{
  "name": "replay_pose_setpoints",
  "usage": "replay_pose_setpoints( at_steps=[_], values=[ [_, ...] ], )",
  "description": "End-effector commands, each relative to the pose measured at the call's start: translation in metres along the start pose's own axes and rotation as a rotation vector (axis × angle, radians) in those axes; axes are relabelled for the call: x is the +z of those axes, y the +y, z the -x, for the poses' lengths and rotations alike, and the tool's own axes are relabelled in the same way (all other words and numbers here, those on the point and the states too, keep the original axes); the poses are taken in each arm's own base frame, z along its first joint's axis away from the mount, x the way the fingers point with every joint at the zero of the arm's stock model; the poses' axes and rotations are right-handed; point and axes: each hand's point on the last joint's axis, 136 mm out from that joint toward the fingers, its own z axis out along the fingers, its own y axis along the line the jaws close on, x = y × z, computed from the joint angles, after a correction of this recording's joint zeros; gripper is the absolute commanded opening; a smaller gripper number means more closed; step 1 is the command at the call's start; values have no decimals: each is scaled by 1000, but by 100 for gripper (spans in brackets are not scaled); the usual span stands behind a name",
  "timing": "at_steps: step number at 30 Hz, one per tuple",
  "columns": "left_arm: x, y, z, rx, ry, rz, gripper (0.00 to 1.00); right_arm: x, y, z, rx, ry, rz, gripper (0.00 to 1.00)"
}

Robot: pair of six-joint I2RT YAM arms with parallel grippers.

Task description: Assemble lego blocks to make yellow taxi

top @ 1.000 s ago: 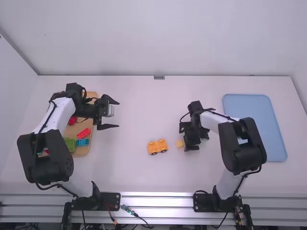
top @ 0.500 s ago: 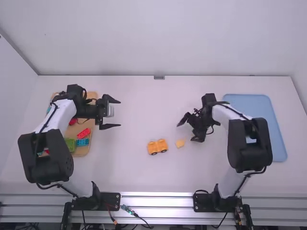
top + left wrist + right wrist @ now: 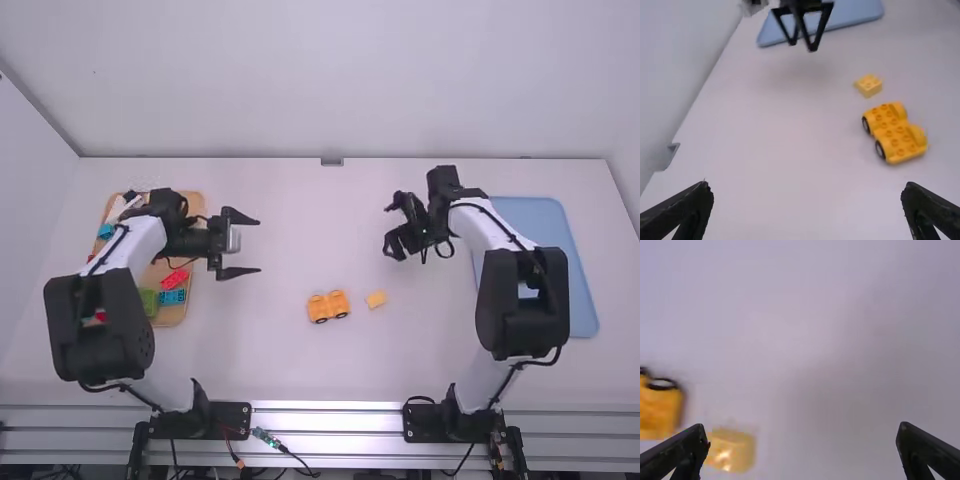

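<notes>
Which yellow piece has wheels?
The bigger yellow car base, left of the small yellow brick in the high view: it has black wheels; the brick shows none.

I see smooth plastic on the yellow car base and a glossy shine on the small yellow brick. To me the table and blue tray look matt

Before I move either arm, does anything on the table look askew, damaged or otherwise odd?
Nothing stands out. The yellow car base sits upright, studs up; the small yellow brick lies loose beside it, studs up too. Both look intact.
</notes>
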Motion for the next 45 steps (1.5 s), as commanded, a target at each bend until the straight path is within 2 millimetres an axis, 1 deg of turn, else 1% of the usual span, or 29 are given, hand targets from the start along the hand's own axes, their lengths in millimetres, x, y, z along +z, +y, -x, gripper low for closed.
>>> replay_pose_setpoints(
  at_steps=[1,2,3,4,6,7,8,9,10,11,12,13,14,15,17,19,20,24,27,30,31,32,35,36,38,40,41,43,45],
  values=[
    [10,-5,22,-18,-114,-18,99,-12,-25,11,-108,-7,-152,99],
    [13,-7,26,-22,-130,-27,99,-13,-32,18,-154,-21,-197,99],
    [14,-8,28,-21,-138,-31,99,-14,-35,20,-175,-25,-212,99],
    [16,-9,32,-26,-152,-39,99,-14,-34,27,-251,-52,-206,99],
    [19,-13,35,-39,-157,-53,99,-13,-23,32,-385,-84,-148,99],
    [20,-15,36,-47,-160,-63,99,-12,-6,33,-559,-119,-59,99],
    [22,-16,37,-49,-160,-70,99,-13,6,32,-661,-144,0,99],
    [22,-17,37,-49,-157,-74,99,-14,12,30,-717,-160,32,99],
    [24,-19,38,-50,-156,-83,99,-16,28,26,-826,-201,109,99],
    [26,-21,40,-53,-161,-91,99,-20,39,20,-909,-236,171,99],
    [30,-24,41,-53,-163,-106,97,-27,51,12,-991,-290,247,99],
    [33,-28,41,-53,-163,-118,99,-34,60,7,-1042,-342,300,99],
    [34,-29,42,-52,-165,-124,99,-38,65,4,-1065,-375,326,99],
    [38,-34,41,-46,-166,-137,99,-49,73,-2,-1100,-447,377,99],
    [47,-43,39,-33,-164,-161,99,-65,84,-12,-1133,-561,437,99],
    [52,-49,37,-19,-163,-175,99,-70,89,-16,-1141,-603,457,99],
    [55,-53,36,-16,-170,-181,99,-72,91,-19,-1107,-615,477,99],
    [59,-63,34,-20,-210,-175,99,-68,93,-30,-1077,-583,504,99],
    [60,-68,30,-18,-226,-166,99,-66,94,-34,-1070,-570,513,99],
    [66,-73,25,-108,-243,-163,99,-64,98,-35,-1068,-581,525,99],
    [70,-74,19,-126,-222,-167,99,-62,101,-39,-1071,-563,537,99],
    [70,-74,19,-126,-222,-167,99,-62,101,-39,-1071,-563,537,99],
    [89,-77,3,-179,-142,-169,99,-47,107,-52,-1119,-484,557,99],
    [97,-78,-4,-190,-105,-163,99,-40,108,-53,-1111,-473,552,99],
    [105,-77,-10,-204,-61,-149,99,-30,106,-49,-1080,-466,529,99],
    [119,-76,-19,-239,-3,-107,99,-6,96,-47,-1001,-406,468,99],
    [120,-76,-20,-243,1,-102,99,-5,95,-47,-996,-400,463,99],
    [124,-77,-23,-285,10,-72,99,12,94,-51,-962,-350,430,99],
    [125,-81,-24,-337,1,-61,99,22,100,-56,-979,-339,430,99]
  ],
)
